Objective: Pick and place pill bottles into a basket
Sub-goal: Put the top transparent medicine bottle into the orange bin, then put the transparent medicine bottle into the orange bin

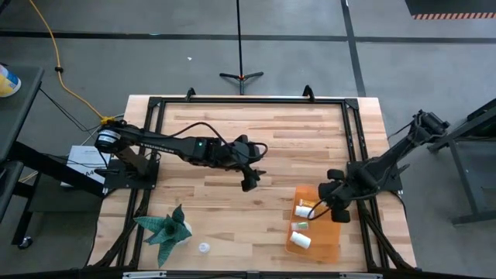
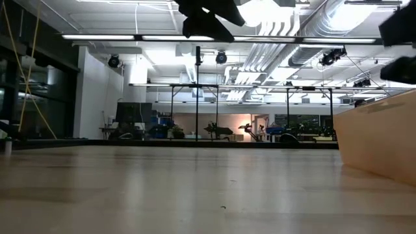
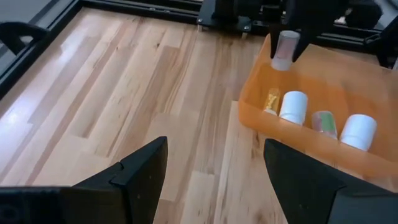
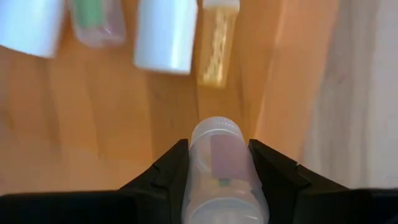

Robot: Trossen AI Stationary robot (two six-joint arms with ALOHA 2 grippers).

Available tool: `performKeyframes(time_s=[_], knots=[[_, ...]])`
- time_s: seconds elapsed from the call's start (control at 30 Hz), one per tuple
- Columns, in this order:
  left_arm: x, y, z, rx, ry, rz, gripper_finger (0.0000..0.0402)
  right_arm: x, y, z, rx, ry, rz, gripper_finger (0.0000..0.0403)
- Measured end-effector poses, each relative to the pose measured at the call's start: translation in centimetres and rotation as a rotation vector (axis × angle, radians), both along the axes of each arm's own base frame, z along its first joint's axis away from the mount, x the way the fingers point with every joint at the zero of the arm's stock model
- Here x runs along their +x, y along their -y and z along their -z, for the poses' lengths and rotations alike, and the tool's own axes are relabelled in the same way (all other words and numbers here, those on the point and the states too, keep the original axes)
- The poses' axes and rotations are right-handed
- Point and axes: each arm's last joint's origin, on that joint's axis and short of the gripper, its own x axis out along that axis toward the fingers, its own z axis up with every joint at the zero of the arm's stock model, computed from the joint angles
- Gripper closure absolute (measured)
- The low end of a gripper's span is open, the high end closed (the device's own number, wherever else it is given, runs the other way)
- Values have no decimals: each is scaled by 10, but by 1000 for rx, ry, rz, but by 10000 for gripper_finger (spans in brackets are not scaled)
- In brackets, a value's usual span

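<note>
The orange basket (image 1: 329,248) stands at the table's near right and holds several pill bottles lying on their sides (image 1: 302,211) (image 3: 293,107) (image 4: 165,34). My right gripper (image 1: 337,208) (image 4: 219,148) is over the basket, shut on a pale translucent pill bottle (image 3: 286,50). My left gripper (image 1: 249,183) (image 3: 214,168) is open and empty above the table's middle, left of the basket. One more small white bottle (image 1: 204,248) rests on the table near the front edge. My right gripper pinches the pale bottle's sides (image 4: 219,186) between its two fingers. The fingers come from above, pointing down, with the bottle lying along them and its end (image 4: 216,134) sticking out past the fingertips. The bottle hangs about upright, clear of the basket's floor (image 4: 93,112).
A spiky green plant-like object (image 1: 164,229) lies at the table's near left, beside the loose bottle. A black frame (image 1: 248,101) runs around the table. The basket's wall (image 2: 377,140) shows at the right of the low view.
</note>
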Motion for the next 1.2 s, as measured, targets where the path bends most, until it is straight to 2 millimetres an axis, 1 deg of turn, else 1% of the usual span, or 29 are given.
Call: performKeyframes(time_s=[0.17,0.23,0.33,0.5,0.6,0.67,0.77,0.9,0.97,1.03,1.1,1.2], knots=[[-1,0,1,-1,-16,-2,103,3,-5,17,-4,-124,19,262],[-1,0,1,2,-14,0,103,5,-7,21,-17,-143,17,252],[-1,0,1,4,-16,2,103,7,-8,25,-31,-160,17,225],[-1,0,2,3,-26,4,103,7,-8,25,-33,-156,-12,177],[-2,0,3,4,-35,4,103,8,-7,21,7,-157,-28,163],[-3,-1,3,5,-46,3,103,10,-5,13,18,-121,-50,160],[-3,-1,3,5,-46,3,103,16,-3,-6,-34,16,-92,162],[-3,-1,4,6,-48,3,103,18,2,-40,-145,249,-205,169],[-3,-1,4,7,-61,2,103,15,6,-57,-212,425,-255,173],[-5,-1,6,9,-79,3,103,12,9,-68,-267,631,-306,178],[-5,-1,7,9,-90,1,103,8,12,-72,-275,830,-375,183],[-6,-1,8,10,-103,1,103,2,22,-62,-217,1077,-465,193]])
